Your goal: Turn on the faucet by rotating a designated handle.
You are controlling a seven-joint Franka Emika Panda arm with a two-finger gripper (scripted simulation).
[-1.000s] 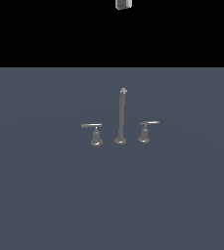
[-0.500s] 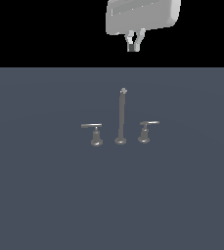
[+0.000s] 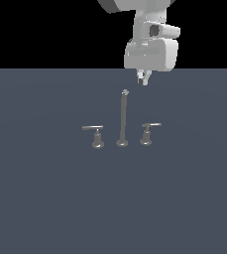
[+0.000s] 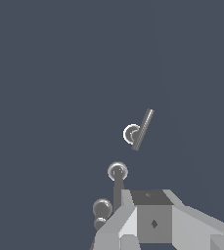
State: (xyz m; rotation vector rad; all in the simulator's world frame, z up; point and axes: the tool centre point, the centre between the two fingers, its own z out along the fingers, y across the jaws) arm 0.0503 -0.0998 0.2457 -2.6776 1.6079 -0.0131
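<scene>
**Item 1: gripper** (image 3: 143, 79). It hangs high above the grey surface (image 3: 35, 198), up and to the exterior view's right of the post's top, touching nothing. Only short fingertips show below the white hand, and you cannot tell whether they are apart or together. Judged purpose: an approach stance, with height kept so the tall post is cleared.

**Item 2: faucet** (image 3: 122, 121). Three separate pieces stand in a row across the surface: a thin upright post on a round foot, with a low lever on each side.

**Item 3: handle** (image 3: 148, 133). This is the lever on the exterior view's right, just beside the post and roughly below the gripper. Its flat bar is the slightly shorter one and points right, away from the post. It is untouched, so the turning is not yet begun.

**Item 4: twin handle** (image 3: 95, 135). It stands on the exterior view's left with a longer bar. Leave it alone.

**Item 5: room.** There is open surface near, far and to the right of the handle. The post is the one close neighbour, so come down on the bar's outer end and sweep away from the post.

**Note, wrist view.** One lever shows whole and another is half hidden behind the hand. You cannot tell which is which.
</scene>
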